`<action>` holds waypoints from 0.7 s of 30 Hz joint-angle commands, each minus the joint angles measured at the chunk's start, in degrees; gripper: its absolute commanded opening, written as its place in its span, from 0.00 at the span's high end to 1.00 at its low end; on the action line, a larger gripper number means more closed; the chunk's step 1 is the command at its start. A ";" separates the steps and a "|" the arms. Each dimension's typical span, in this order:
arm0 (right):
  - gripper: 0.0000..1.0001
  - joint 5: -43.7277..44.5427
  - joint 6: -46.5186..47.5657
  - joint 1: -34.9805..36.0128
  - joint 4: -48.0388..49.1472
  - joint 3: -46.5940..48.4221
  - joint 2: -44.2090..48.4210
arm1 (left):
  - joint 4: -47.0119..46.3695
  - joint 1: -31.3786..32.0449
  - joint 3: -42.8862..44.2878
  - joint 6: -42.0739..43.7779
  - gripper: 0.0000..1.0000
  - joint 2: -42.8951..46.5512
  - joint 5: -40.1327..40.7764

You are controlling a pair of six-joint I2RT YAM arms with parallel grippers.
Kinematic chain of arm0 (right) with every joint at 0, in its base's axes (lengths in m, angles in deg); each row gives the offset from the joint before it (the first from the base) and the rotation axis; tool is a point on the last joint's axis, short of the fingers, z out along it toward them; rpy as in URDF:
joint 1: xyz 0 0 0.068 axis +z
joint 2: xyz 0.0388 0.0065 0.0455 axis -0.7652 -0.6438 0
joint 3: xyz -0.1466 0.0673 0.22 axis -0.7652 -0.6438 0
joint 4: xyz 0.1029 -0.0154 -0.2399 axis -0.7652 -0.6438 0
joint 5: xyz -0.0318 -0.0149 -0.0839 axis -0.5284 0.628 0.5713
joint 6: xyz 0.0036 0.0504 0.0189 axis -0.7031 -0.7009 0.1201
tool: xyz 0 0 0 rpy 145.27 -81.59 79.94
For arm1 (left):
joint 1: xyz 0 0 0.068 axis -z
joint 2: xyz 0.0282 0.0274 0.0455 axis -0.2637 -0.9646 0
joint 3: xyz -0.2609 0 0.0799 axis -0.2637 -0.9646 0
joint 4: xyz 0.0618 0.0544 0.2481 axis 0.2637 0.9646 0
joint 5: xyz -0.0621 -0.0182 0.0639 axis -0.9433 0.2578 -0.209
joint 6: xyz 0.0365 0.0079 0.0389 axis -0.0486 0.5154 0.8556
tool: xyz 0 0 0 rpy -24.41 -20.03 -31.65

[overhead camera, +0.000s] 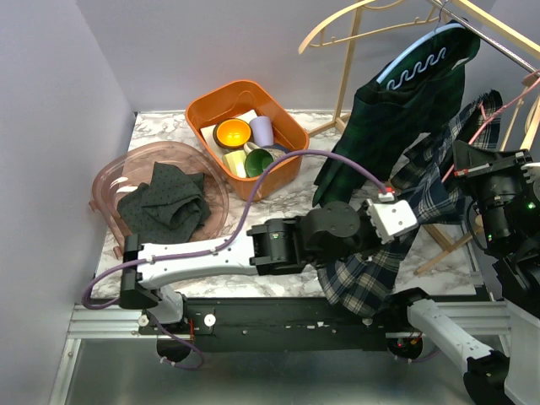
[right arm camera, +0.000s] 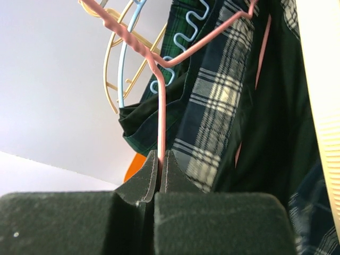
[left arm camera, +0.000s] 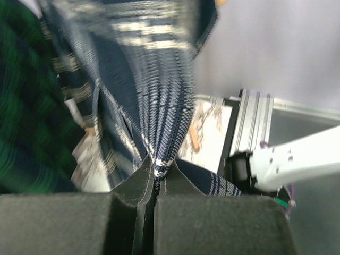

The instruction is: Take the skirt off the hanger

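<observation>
A navy plaid skirt (overhead camera: pixel 371 268) hangs from a pink wire hanger (overhead camera: pixel 499 108) at the right of the table, its hem near the front edge. My left gripper (overhead camera: pixel 413 221) is shut on a fold of the skirt; in the left wrist view the fabric (left arm camera: pixel 159 95) stretches up from the closed fingertips (left arm camera: pixel 155 170). My right gripper (overhead camera: pixel 464 166) is shut on the pink hanger's wire (right arm camera: pixel 162 101), which runs straight up from the jaws (right arm camera: pixel 160 159). In the right wrist view the skirt (right arm camera: pixel 212 106) hangs just right of that wire.
A dark green garment (overhead camera: pixel 396 110) on a light blue hanger (overhead camera: pixel 422 59) hangs from the wooden rack (overhead camera: pixel 348 59) right behind the skirt. An orange bin (overhead camera: pixel 202 114) of cups stands at the back. A pink transparent basin (overhead camera: pixel 110 177) holding dark cloth sits left.
</observation>
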 commanded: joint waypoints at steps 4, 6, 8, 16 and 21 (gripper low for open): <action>0.99 3.84 1.25 -0.24 9.74 1.44 0.50 | 5.91 0.80 -8.14 -1.79 1.00 13.91 5.67; 0.99 3.40 1.16 -0.24 9.92 1.70 0.67 | 6.44 0.80 -9.46 -1.35 1.00 16.03 8.13; 0.99 3.13 0.81 -0.24 10.01 1.97 1.11 | 6.62 0.80 -11.22 -0.83 1.00 19.20 11.64; 0.99 -4.33 -2.79 -0.15 10.62 3.99 1.99 | 8.02 0.80 -12.46 1.72 1.00 29.12 21.14; 0.99 -8.72 -5.60 -0.15 11.23 3.47 4.71 | 8.81 0.80 -11.41 2.60 1.00 33.18 24.13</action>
